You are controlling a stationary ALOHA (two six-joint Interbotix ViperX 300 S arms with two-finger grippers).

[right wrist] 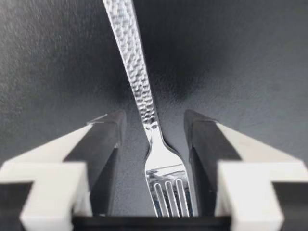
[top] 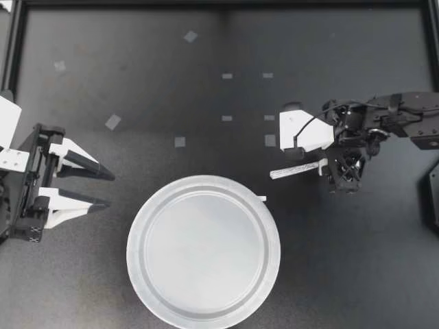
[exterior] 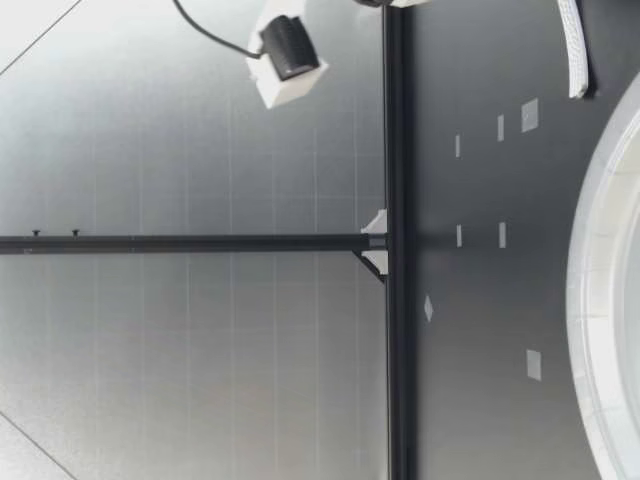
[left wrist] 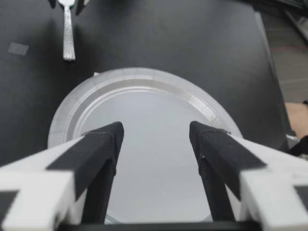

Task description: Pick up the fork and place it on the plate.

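Fork (top: 296, 169) lies flat on the dark counter (top: 137, 82), near the plate (top: 136, 250). Its tines sit between the spread, ungripping fingers of my right tool (top: 343, 175), handle pointing ahead. My left tool (top: 110, 190) hovers released beside the plate

Left pincer (top: 110, 190) rests spread wide; right pincer (top: 341, 171) points down, fingers parted.

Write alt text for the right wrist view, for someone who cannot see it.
A silver fork lies on a dark table between the open fingers of my right gripper, tines nearest the camera and its dimpled handle pointing away. A clear gap separates it from one finger.
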